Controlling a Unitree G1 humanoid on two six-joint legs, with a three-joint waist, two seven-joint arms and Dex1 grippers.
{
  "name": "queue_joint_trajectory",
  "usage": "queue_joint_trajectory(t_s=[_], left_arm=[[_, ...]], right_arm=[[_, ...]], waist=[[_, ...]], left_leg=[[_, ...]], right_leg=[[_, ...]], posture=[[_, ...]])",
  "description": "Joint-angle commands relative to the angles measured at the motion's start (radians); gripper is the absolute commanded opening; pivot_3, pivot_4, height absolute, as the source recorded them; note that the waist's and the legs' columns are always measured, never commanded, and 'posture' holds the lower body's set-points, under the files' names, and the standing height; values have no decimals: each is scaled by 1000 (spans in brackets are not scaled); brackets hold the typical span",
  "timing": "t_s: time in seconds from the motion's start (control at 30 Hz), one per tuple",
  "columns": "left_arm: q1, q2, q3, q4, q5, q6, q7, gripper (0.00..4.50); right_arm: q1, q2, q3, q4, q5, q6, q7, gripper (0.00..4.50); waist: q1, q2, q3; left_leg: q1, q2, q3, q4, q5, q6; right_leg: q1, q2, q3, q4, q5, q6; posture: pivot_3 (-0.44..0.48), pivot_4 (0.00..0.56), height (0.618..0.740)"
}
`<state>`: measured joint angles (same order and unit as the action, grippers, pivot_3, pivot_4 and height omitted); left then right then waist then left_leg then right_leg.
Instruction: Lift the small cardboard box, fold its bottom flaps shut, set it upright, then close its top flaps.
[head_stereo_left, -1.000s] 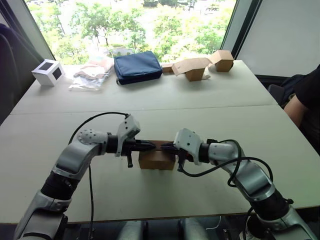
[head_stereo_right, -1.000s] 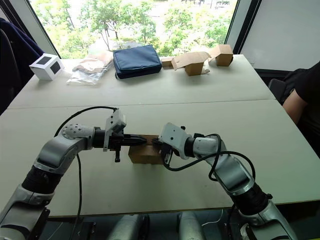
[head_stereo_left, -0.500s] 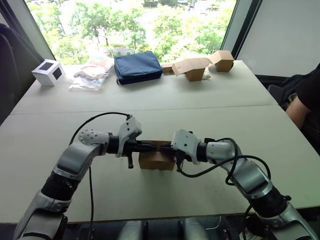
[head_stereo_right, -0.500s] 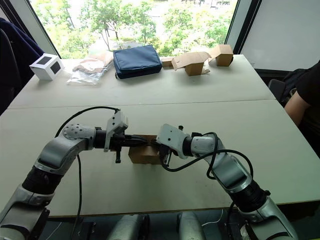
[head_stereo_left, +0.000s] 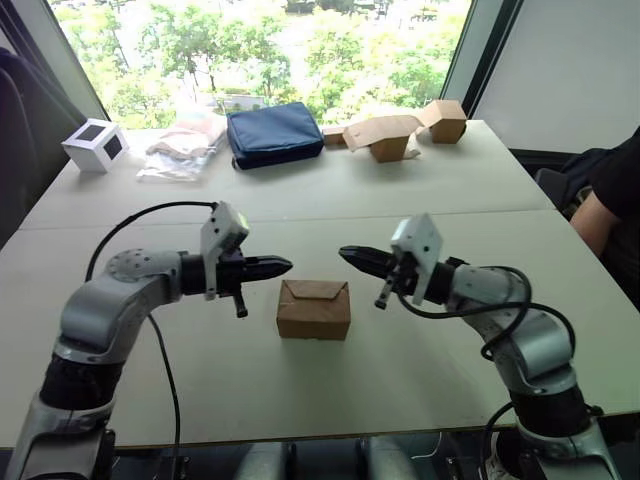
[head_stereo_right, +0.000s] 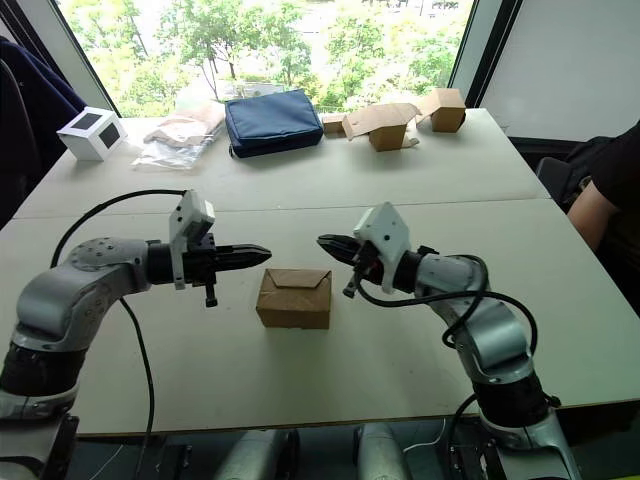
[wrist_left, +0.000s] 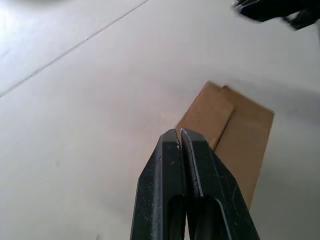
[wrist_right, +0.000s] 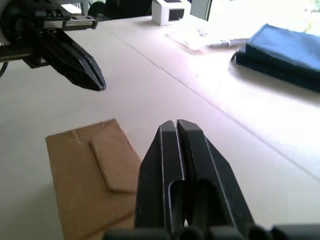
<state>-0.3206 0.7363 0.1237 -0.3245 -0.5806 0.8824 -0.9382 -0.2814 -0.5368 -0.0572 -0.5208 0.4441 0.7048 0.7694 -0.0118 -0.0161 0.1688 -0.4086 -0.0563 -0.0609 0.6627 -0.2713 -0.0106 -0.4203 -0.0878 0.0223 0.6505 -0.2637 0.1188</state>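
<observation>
The small cardboard box (head_stereo_left: 314, 309) rests on the table (head_stereo_left: 420, 210), top flaps (head_stereo_left: 318, 291) folded, between and below both grippers. The left gripper (head_stereo_left: 284, 265) and right gripper (head_stereo_left: 346, 253) hover clenched, empty. Its bottom flaps are hidden.

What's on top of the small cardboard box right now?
Nothing rests on the small cardboard box. Its top flaps lie folded shut. The left gripper and right gripper, both shut, hover above either side. The bottom flaps are hidden against the table.

Matt brown small cardboard box (head_stereo_left: 314, 309), smooth pale matt table (head_stereo_left: 420, 190), dark blue cloth pouch (head_stereo_left: 274, 133), crinkled clear plastic bag (head_stereo_left: 180, 150)
</observation>
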Motion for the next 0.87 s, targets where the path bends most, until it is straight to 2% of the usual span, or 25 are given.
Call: queue_joint_trajectory(t_s=[0.03, 0.17, 0.4, 0.57, 0.87], left_arm=[[108, 30, 110, -60, -43, 32, 32, 77], [254, 34, 167, -92, -75, 45, 50, 77], [426, 11, 209, -82, -90, 3, 68, 77], [473, -8, 227, -80, -96, -21, 83, 77], [461, -32, 227, -76, -115, -32, 116, 77]], right_arm=[[106, -74, -80, -84, 73, 44, 32, 0], [218, -126, -112, -102, 98, 52, 33, 0], [312, -142, -122, -93, 106, 39, 11, 0], [341, -149, -120, -59, 97, 11, 17, 0], [298, -162, -95, 0, 87, -16, 23, 0]], waist=[[1, 0, 0], [2, 0, 0], [5, 0, 0], [7, 0, 0], [14, 0, 0]], left_leg=[[0, 0, 0, 0, 0, 0], [0, 0, 0, 0, 0, 0], [1, 0, 0, 0, -1, 0], [0, 0, 0, 0, -1, 0], [1, 0, 0, -1, -1, 0]], right_leg=[[0, 0, 0, 0, 0, 0], [1, -3, 0, -1, 0, 0], [2, -4, 0, -2, 0, 0], [2, -5, 0, -3, -1, -2], [2, -5, -1, -3, -1, -2]], posture=[[0, 150, 740], [0, 150, 740], [0, 150, 740], [0, 150, 740], [0, 150, 740]])
